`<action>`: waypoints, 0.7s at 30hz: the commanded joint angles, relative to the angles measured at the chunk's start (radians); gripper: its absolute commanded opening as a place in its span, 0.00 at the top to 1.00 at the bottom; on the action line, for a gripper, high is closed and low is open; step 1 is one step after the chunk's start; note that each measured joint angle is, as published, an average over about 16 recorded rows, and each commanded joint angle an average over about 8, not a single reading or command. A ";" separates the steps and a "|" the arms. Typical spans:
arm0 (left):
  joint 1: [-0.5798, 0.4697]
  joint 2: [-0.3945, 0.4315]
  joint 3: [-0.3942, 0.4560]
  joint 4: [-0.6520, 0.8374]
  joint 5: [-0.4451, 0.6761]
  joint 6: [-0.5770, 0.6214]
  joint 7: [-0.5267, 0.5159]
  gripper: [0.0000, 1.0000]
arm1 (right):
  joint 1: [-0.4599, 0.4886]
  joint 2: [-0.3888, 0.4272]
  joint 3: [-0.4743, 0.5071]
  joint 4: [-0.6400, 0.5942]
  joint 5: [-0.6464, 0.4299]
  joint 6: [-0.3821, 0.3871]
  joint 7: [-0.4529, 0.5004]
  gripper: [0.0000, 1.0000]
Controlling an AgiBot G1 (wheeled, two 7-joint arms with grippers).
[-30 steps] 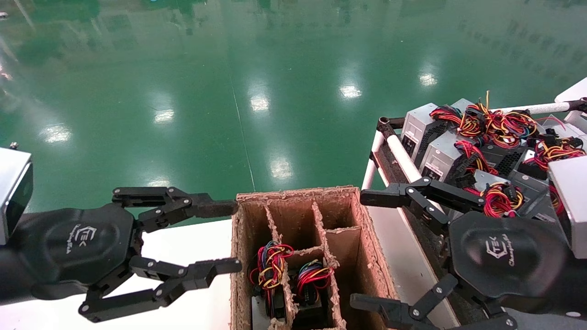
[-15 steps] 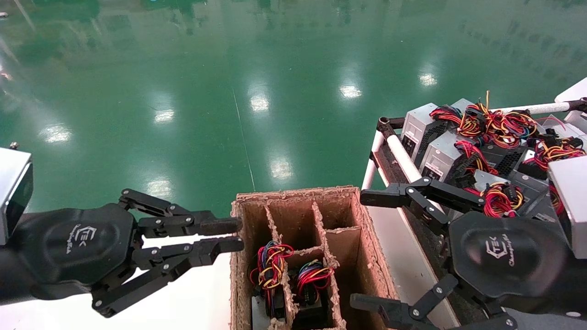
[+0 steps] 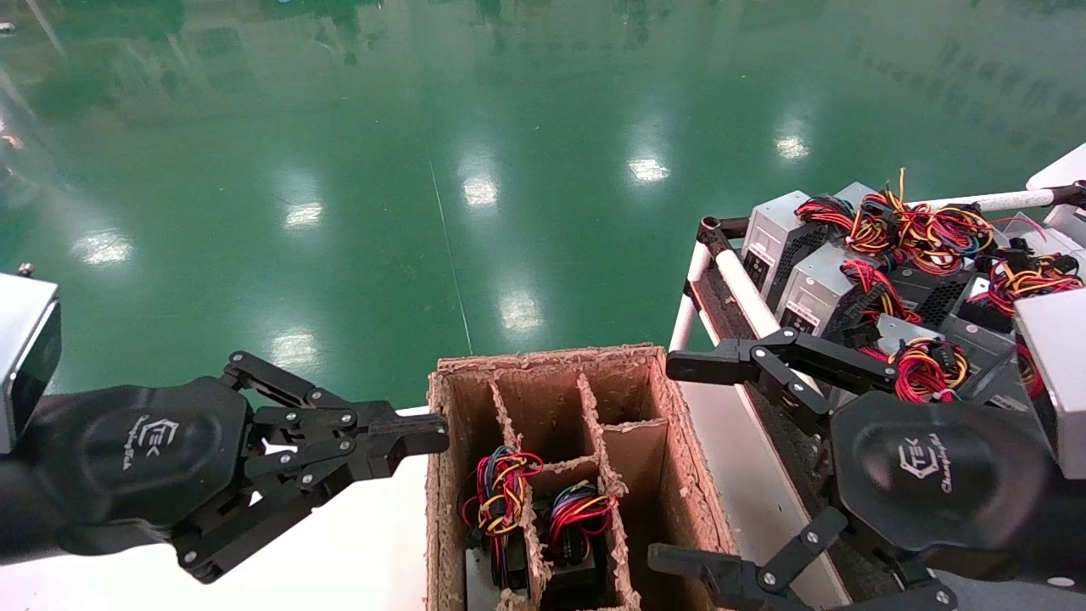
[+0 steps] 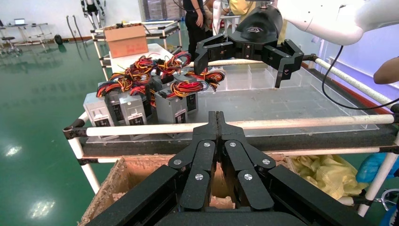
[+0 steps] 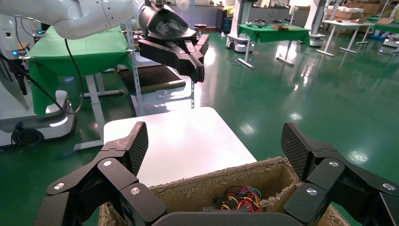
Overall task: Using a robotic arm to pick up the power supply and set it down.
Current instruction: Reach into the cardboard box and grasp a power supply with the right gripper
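Several grey power supplies with red, yellow and blue wire bundles stand packed on a rack at the right, and the left wrist view shows them too. Two more power supplies sit in near cells of a divided cardboard box, their wires showing in the right wrist view. My left gripper hangs shut and empty just left of the box's far left corner. My right gripper stands wide open between the box and the rack, holding nothing.
The rack has white tube rails and a clear shelf. A white table carries the box. Green floor lies beyond. A brown carton and a person stand far off in the left wrist view.
My left gripper's fingers have closed from wide open to shut, beside the box's corner. The right arm and the power supplies have not moved.
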 commanded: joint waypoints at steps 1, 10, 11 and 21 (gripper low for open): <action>0.000 0.000 0.000 0.000 0.000 0.000 0.000 0.00 | 0.000 0.000 0.000 0.000 0.000 0.000 0.000 0.00; 0.000 0.000 0.000 0.000 0.000 0.000 0.000 0.00 | 0.000 0.000 0.000 0.000 0.000 0.000 0.000 0.00; 0.000 0.000 0.000 0.000 0.000 0.000 0.000 0.00 | 0.000 0.000 0.000 0.000 0.000 0.000 0.000 0.00; 0.000 0.000 0.000 0.000 0.000 0.000 0.000 0.00 | 0.006 0.000 -0.029 0.001 -0.064 0.035 0.032 0.00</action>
